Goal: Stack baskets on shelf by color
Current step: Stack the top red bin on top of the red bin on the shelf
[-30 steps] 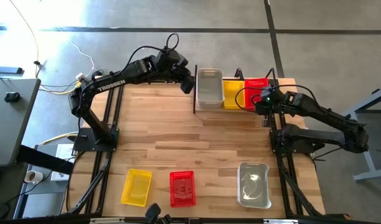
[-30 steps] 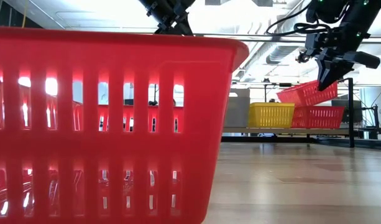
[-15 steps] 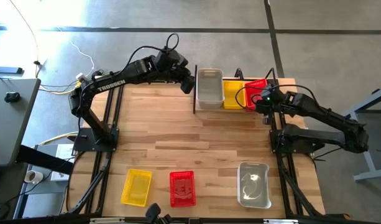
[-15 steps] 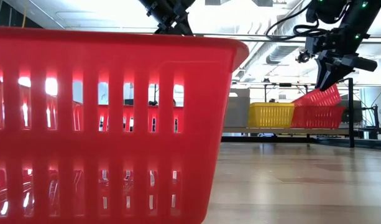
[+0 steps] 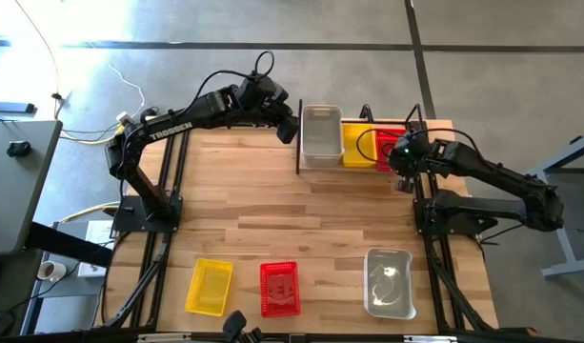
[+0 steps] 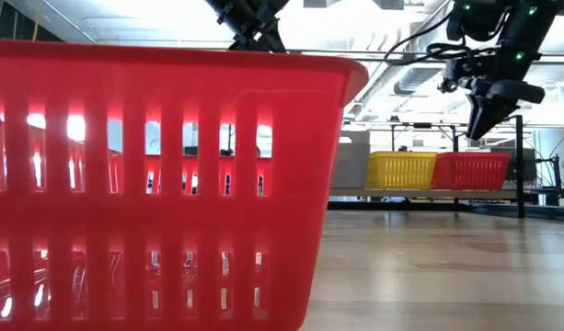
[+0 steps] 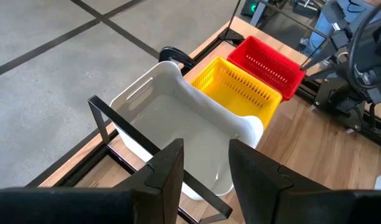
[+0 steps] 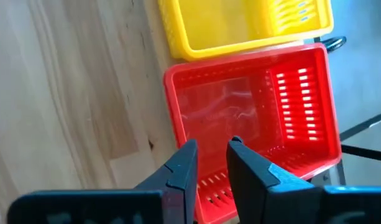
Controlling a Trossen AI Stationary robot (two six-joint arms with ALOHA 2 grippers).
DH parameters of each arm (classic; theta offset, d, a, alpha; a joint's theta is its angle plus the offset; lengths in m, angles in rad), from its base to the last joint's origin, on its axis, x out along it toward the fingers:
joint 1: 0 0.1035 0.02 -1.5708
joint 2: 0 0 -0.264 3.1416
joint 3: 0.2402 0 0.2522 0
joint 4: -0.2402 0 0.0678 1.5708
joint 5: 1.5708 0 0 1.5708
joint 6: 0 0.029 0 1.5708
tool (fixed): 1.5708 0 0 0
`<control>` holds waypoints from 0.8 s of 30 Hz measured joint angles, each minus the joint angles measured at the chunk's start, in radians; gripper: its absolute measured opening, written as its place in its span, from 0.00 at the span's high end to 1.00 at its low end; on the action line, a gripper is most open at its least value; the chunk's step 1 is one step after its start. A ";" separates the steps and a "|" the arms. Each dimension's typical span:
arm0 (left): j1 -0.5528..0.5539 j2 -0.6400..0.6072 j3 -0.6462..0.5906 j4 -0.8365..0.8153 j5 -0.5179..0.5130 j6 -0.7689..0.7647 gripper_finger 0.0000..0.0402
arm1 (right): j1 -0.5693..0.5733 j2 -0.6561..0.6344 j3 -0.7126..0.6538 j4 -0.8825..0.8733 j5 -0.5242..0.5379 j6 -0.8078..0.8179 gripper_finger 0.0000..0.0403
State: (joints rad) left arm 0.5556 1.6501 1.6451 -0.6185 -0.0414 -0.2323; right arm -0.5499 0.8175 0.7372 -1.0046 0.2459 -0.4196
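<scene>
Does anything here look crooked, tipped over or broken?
Nothing stands out. On the shelf the clear basket, yellow basket and red basket sit level side by side. Three more baskets, yellow, red and clear, stand upright near the table's front edge.

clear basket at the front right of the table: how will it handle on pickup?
The clear basket looks like thin molded plastic, so probably light for its size and fairly stiff, with some wall flex if pinched. Its glossy surface may be slippery. The broad flat base suggests it would slide rather than tip if pushed.
</scene>
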 joint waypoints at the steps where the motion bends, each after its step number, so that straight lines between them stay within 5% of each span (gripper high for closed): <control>1: 0.000 0.000 0.000 0.000 0.000 0.000 0.71 | 0.000 0.000 0.000 0.000 0.000 0.008 0.82; 5: 0.000 0.000 0.000 0.008 0.000 0.000 0.71 | 0.001 -0.005 0.000 0.004 -0.027 0.074 0.82; 12: 0.000 0.000 0.000 0.008 0.000 0.000 0.71 | 0.048 -0.005 0.000 0.004 -0.222 0.232 0.82; 19: 0.000 0.000 0.000 0.008 0.000 0.001 0.71 | 0.086 0.063 0.000 -0.006 -0.219 0.239 0.82; 24: 0.000 0.000 0.000 0.007 0.000 0.001 0.71 | 0.085 0.168 0.000 -0.006 -0.118 0.269 0.82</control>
State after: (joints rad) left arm 0.5556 1.6501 1.6451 -0.6117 -0.0410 -0.2317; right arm -0.4644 0.9854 0.7376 -1.0111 0.1277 -0.1505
